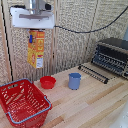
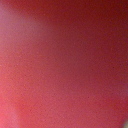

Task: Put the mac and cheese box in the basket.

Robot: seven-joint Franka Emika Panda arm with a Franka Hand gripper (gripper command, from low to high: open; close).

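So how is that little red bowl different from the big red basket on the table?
The red bowl is small, round and solid-walled; the red basket is much larger, roughly rectangular, with lattice sides. The basket has a blue-grey handle lying along its rim; the bowl has none. In the exterior view, the basket sits nearer the camera at the left and the bowl stands behind it. Both are red, open-topped and rest on the wooden table.

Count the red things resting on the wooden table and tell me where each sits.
2. The red basket sits at the exterior view's lower left; the small red bowl sits just beyond it, beside the blue cup. The wrist view is a red blur, so it adds nothing.
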